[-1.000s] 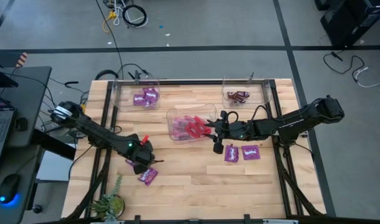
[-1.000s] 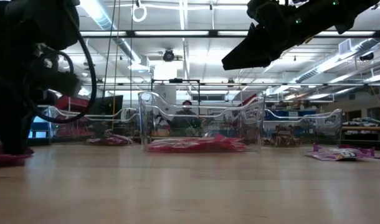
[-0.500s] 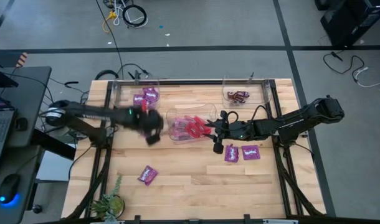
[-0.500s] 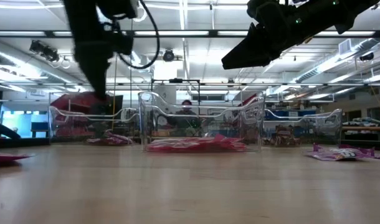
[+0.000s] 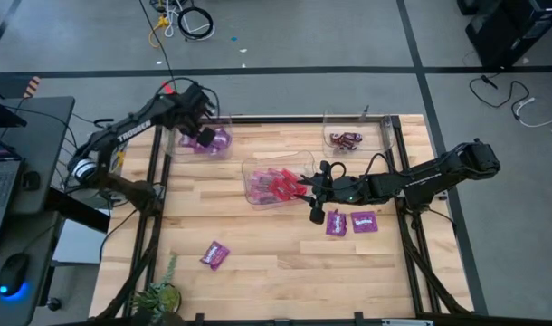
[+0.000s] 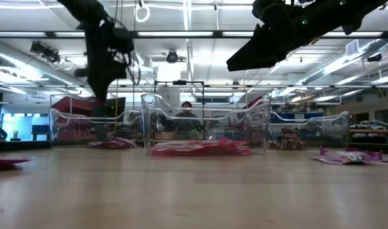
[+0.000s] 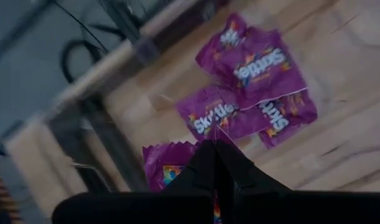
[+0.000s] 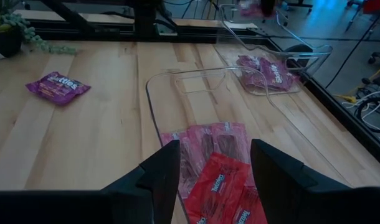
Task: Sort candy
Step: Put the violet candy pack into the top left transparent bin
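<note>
Sorting appears to be by wrapper colour, judging from how the bins are filled. Far left, the left gripper [image 5: 196, 116] hangs over the back-left bin [image 5: 223, 121], its fingers pinched shut on a purple packet [image 7: 166, 165] seen in its wrist view; below it lie other purple packets [image 7: 255, 68], so this looks like the carry-and-drop step for that colour. The pinch is at one edge of the wrapper, so the packet dangles and should fall clear once released. Near the front-left corner one loose purple packet [image 5: 214, 254] lies flat on the table [image 5: 276, 272], well apart from any bin, not yet sorted. In the middle, the centre bin [image 5: 250, 167] holds the red packets [image 5: 278, 186]. The right gripper [image 5: 305, 187] hovers at that bin's right rim with jaws spread and nothing between them, likely waiting. Just beside it toward the front, two purple packets [image 5: 350, 222] rest on the wood, within that arm's reach. Back right, a third bin [image 5: 382, 132] holds the dark brown packets [image 5: 346, 139].
</note>
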You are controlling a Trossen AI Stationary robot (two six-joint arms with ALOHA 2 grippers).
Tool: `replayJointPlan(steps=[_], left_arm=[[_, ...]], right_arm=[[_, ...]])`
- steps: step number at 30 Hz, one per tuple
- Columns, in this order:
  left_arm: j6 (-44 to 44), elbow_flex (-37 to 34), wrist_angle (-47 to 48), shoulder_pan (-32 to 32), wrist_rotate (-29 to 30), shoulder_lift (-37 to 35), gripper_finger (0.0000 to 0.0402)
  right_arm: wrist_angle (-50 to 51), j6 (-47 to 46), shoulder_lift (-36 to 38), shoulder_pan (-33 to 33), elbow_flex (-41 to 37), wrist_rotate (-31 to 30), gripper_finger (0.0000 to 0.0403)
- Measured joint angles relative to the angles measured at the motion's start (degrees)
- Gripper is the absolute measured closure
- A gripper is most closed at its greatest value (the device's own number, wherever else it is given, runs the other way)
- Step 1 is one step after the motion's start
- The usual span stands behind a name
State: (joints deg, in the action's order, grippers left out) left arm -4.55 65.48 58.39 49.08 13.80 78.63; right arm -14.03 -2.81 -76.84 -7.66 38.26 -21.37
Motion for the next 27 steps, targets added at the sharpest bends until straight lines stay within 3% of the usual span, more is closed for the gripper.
replayJointPlan(steps=[4,7,11,20,23,27], left_arm=[[1.4,-3.9,-4.9,4.5,-4.7,2.2,0.0400],[2.5,-5.6,-8.3,5.3,-4.0,3.8,0.0388],[3.7,-5.7,-9.6,5.9,0.4,6.2,0.0359],[9.3,-4.1,-10.6,5.2,-4.3,6.2,0.0283],[10.5,-3.0,-10.5,2.1,-5.7,3.1,0.0293],[10.0,-2.7,-8.6,-5.3,-8.2,-3.4,0.0348]], right_arm=[[0.0,-0.2,0.0,0.0,0.0,0.0,0.0221],[0.0,-0.5,0.0,0.0,0.0,0.0,0.0221],[0.0,-0.5,0.0,0.0,0.0,0.0,0.0221],[0.1,-0.2,0.0,0.0,0.0,0.0,0.0221],[0.0,-0.1,0.0,0.0,0.0,0.0,0.0221],[0.2,0.0,0.0,0.0,0.0,0.0,0.0221]])
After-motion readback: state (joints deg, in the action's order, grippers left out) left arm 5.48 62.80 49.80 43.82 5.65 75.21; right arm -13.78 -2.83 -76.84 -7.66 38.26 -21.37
